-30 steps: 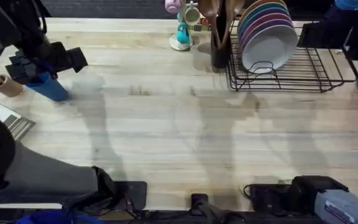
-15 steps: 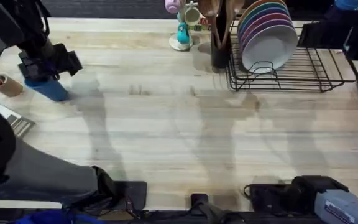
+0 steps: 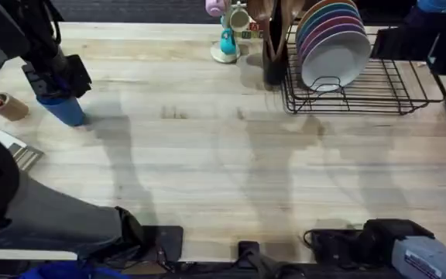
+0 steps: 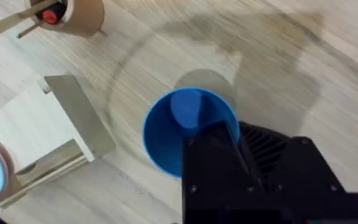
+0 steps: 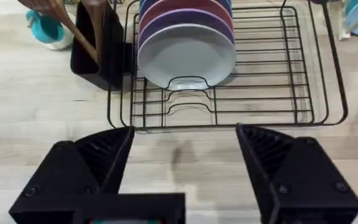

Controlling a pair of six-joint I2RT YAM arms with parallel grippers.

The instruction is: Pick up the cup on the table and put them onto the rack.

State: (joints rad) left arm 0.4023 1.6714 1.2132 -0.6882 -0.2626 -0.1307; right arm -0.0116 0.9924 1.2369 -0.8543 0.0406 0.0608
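Note:
The blue cup [image 3: 68, 113] stands upright on the table [image 3: 207, 155] at the far left. My left gripper [image 3: 53, 80] sits on top of it. In the left wrist view the cup [image 4: 166, 134] opens straight below, and my left gripper [image 4: 240, 134] straddles its wall, one finger inside the rim and one outside, closed on it. The black wire rack [image 3: 385, 93] stands at the back right, and in the right wrist view the rack [image 5: 260, 93] lies just ahead of my right gripper [image 5: 185, 180], which hangs open with nothing in it.
Colourful plates [image 3: 333, 39] fill the rack's left half; its right half is bare wire. A black utensil holder [image 3: 273, 58] and a mug tree [image 3: 227, 31] stand left of the rack. A brown holder with brushes and pens and a hollow wooden stand are near the cup.
The left gripper has shifted slightly left and settled over the cup, its fingers drawing in on the rim. The cup, the rack and the right arm have not moved.

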